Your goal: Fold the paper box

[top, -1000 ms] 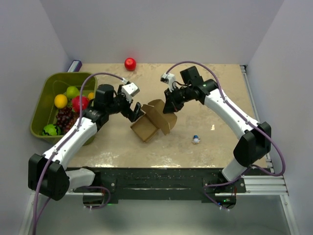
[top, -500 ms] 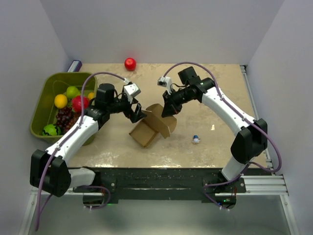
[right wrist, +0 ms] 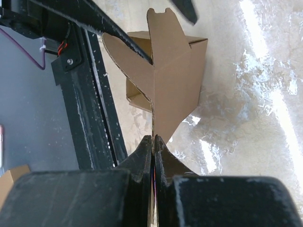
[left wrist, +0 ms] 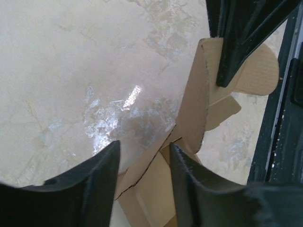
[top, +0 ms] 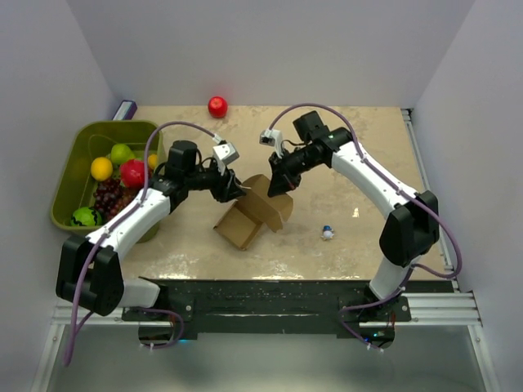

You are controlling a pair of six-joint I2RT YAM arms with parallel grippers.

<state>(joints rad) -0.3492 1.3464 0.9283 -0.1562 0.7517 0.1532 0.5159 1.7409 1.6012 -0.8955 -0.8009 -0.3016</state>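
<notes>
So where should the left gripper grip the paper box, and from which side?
On the paper box, likely the raised left-hand flap, approached from the left, straddling it: it stands edge-on between the open jaws of the left gripper, while the right gripper pinches another flap.

two arms point(top: 131, 224), one paper box point(top: 253, 214), one green bin point(top: 106, 125) with maybe six fruits point(top: 101, 168) — the heap is hard to separate — plus one red ball point(top: 217, 106) and one small white piece point(top: 328, 233) on the table point(top: 368, 122).

Left claw point(left wrist: 144, 150), jaws apart, straddles a paper box point(top: 253, 214) flap; right claw point(right wrist: 153, 139) pinched tight on another flap; both arms angled inward.
</notes>
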